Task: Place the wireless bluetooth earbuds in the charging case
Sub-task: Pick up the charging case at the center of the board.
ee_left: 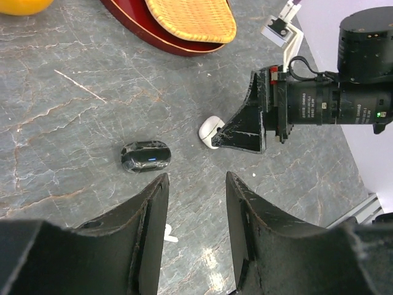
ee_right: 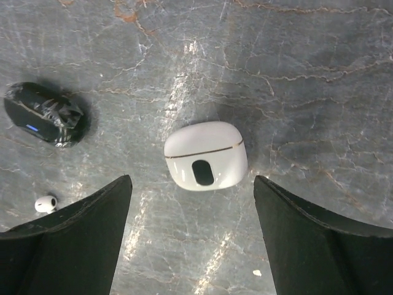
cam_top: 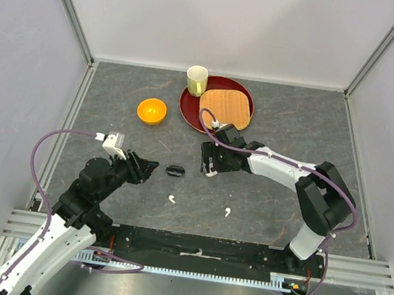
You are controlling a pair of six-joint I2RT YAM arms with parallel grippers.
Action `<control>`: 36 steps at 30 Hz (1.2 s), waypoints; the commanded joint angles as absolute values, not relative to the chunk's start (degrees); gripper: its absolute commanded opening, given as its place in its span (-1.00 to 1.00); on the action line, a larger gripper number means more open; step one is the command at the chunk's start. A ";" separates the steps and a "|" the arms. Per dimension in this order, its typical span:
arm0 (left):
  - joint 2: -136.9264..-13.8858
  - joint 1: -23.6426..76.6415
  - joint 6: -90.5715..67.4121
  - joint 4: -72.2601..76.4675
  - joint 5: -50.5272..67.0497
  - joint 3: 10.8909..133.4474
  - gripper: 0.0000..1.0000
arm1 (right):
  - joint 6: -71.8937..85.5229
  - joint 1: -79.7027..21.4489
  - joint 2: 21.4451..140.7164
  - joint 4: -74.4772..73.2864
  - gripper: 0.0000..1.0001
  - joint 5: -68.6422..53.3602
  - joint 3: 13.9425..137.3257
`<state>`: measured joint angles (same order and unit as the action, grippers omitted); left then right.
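A closed white charging case (ee_right: 206,155) lies on the grey table just ahead of my open, empty right gripper (ee_right: 192,184). In the top view the case (cam_top: 210,172) peeks out under the right gripper (cam_top: 208,162). A black charging case (cam_top: 175,170) lies between the two grippers; it also shows in the left wrist view (ee_left: 145,155) and the right wrist view (ee_right: 44,114). Two white earbuds (cam_top: 173,200) (cam_top: 227,212) lie nearer the front edge; one earbud shows in the right wrist view (ee_right: 45,203). My left gripper (cam_top: 146,168) is open and empty, just left of the black case. No black earbuds are in view.
An orange bowl (cam_top: 151,111) stands at the back left. A dark red plate (cam_top: 188,106) with a woven mat (cam_top: 225,107) and a cream cup (cam_top: 196,80) stands at the back centre. White walls enclose the table on three sides.
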<state>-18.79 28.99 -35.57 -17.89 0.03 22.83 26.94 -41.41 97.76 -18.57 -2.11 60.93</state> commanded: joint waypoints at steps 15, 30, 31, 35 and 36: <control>-20.04 28.92 -32.52 -17.58 -0.26 22.85 -0.03 | 31.10 -43.50 107.05 -21.53 0.20 8.61 68.38; -22.06 28.92 -32.96 -17.31 1.23 22.59 -0.03 | 63.28 -47.81 100.02 -14.32 0.37 9.23 55.02; -22.06 28.92 -32.96 -17.23 1.32 22.67 -0.03 | 62.24 -48.16 99.85 -14.41 0.38 8.88 55.80; -22.33 28.92 -32.96 -17.31 1.58 22.68 -0.03 | 59.33 -48.87 97.74 -16.08 0.52 8.96 56.25; -22.32 28.92 -32.96 -17.40 1.58 22.68 -0.03 | 58.89 -48.78 95.99 -16.69 0.61 9.57 56.16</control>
